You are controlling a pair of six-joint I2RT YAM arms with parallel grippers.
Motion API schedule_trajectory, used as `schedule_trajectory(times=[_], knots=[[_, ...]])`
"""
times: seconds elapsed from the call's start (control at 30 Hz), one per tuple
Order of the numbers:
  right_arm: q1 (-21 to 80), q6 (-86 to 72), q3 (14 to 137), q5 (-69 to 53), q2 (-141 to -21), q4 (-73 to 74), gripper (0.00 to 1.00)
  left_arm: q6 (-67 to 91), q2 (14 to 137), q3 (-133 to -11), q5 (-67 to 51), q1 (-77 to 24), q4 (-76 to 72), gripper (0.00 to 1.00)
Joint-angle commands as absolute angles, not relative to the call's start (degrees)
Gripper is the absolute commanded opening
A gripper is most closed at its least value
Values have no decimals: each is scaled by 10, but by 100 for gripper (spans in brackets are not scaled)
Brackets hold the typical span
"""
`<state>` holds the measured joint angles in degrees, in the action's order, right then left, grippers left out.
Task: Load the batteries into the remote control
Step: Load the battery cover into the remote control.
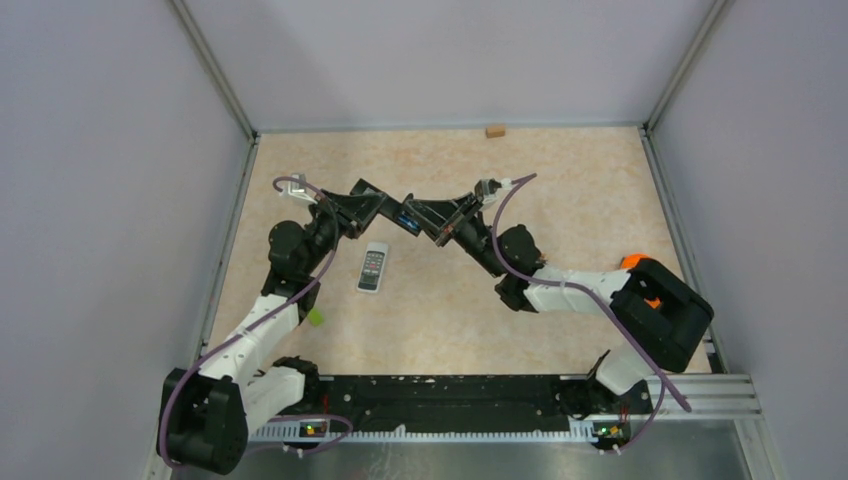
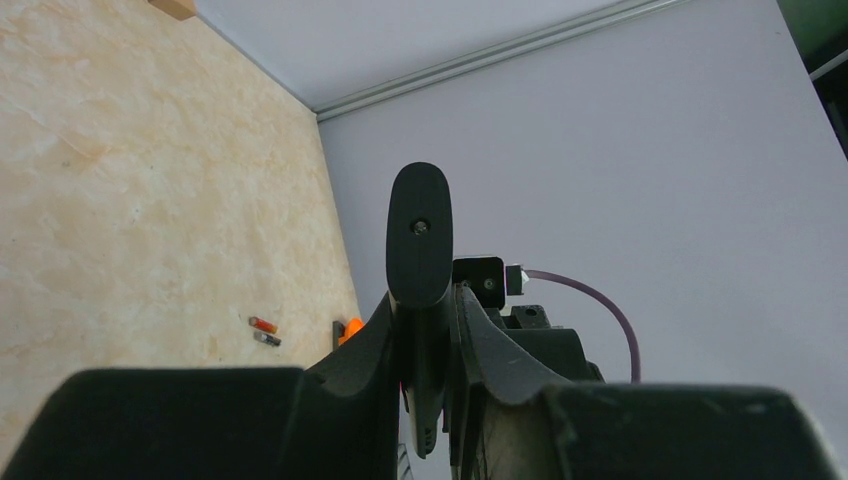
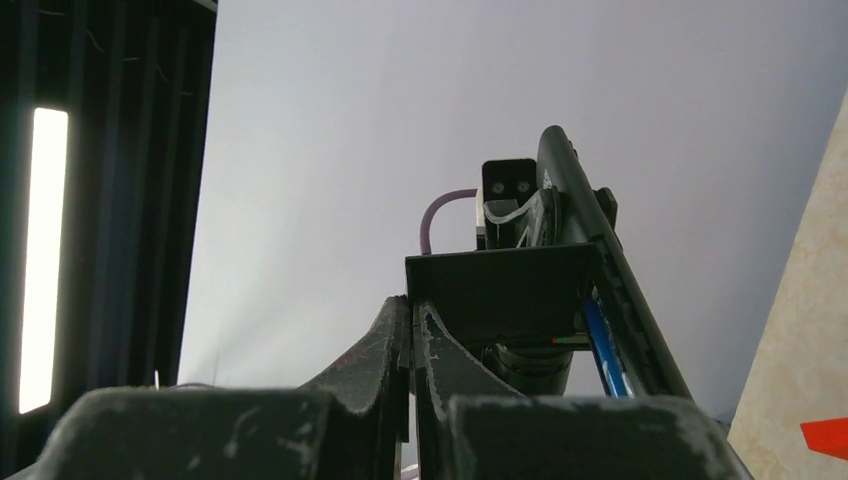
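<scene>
My left gripper [image 1: 388, 211] and right gripper [image 1: 430, 222] meet tip to tip above the middle of the table. In the left wrist view the left gripper [image 2: 425, 305] is shut on a black remote [image 2: 420, 235] that stands up between its fingers. In the right wrist view this remote [image 3: 610, 270] is edge-on, with a blue battery [image 3: 603, 352] lying in it. The right gripper [image 3: 413, 310] has its jaws pressed together; I cannot tell whether anything is between them. A red battery [image 2: 263, 324] and a dark battery [image 2: 267, 339] lie on the table. A light grey remote [image 1: 372, 267] lies below the grippers.
A lime-green block [image 1: 316, 317] lies by the left arm. A red block [image 3: 825, 437] lies at the right wrist view's edge. An orange piece [image 2: 350, 328] sits near the loose batteries. A small wooden block [image 1: 495, 130] rests against the back wall. Grey walls enclose the table.
</scene>
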<state>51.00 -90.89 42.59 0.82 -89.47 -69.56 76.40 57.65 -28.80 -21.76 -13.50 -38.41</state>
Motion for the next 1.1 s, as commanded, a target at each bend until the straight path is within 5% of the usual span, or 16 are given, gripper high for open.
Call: schedule_trajectory(times=[0.0, 1.07], knots=[[523, -924, 397, 20, -853, -617, 0, 779, 571, -309, -229, -137, -437, 0], [525, -961, 343, 67, -787, -491, 22, 798, 577, -309, -230, -136, -442, 0]])
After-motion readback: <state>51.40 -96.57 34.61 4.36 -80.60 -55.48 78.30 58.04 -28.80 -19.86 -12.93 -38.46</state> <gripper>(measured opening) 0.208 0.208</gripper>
